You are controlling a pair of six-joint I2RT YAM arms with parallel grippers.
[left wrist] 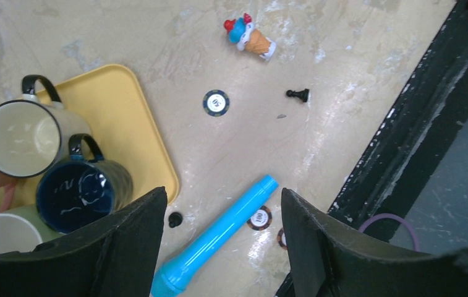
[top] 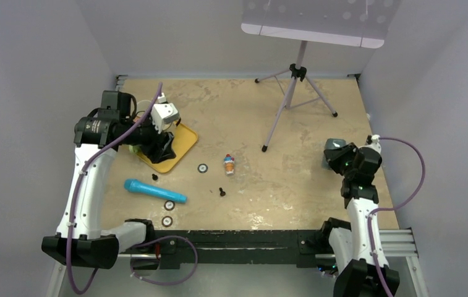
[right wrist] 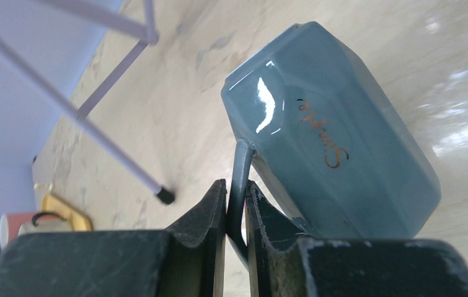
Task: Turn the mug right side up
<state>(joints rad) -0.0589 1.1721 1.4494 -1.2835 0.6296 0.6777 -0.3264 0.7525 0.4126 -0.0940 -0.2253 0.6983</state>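
A grey-blue mug (right wrist: 336,148) with gold script on its side is tilted, its flat base toward the upper left of the right wrist view. My right gripper (right wrist: 236,192) is shut on the mug's thin handle (right wrist: 241,167). In the top view the mug (top: 331,148) shows at the right of the table, just left of my right gripper (top: 341,158). My left gripper (left wrist: 222,213) is open and empty, held above the table beside the yellow tray (left wrist: 120,117); it also shows in the top view (top: 157,143).
The yellow tray (top: 182,141) holds several upright mugs: cream (left wrist: 15,139), dark blue (left wrist: 73,195), white (left wrist: 2,235). A blue cylinder (top: 154,191), poker chips (top: 202,167), black pawns (top: 222,191) and an ice-cream toy (top: 229,164) lie on the table. A tripod (top: 293,93) stands at the back.
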